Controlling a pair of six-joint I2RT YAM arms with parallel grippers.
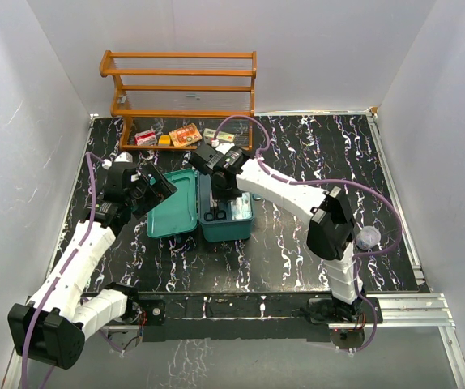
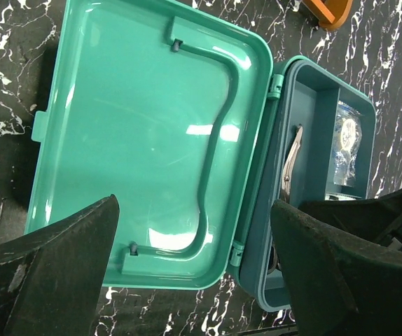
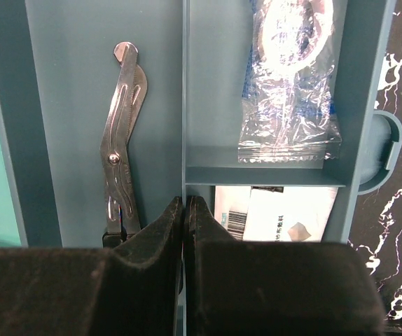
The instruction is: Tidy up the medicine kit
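Observation:
The medicine kit (image 1: 173,203) lies open on the black marbled table, its teal lid (image 2: 145,140) flat to the left of the box. Inside the box sits a darker teal tray (image 3: 68,105) with compartments. It holds metal scissors (image 3: 120,154), a clear plastic bag (image 3: 288,91) and a white packet (image 3: 285,213). My right gripper (image 3: 185,203) is shut, its fingers pinched on the tray's middle divider (image 3: 185,84). My left gripper (image 2: 194,210) hovers open above the left edge of the lid, holding nothing. From above, the right gripper (image 1: 220,190) is over the box and the left gripper (image 1: 155,188) is at the lid's left.
An orange wooden rack (image 1: 180,85) stands at the back against the wall, with small boxes (image 1: 185,134) on its bottom shelf. A small clear cup (image 1: 369,237) sits near the right arm's elbow. White walls close in the table on three sides.

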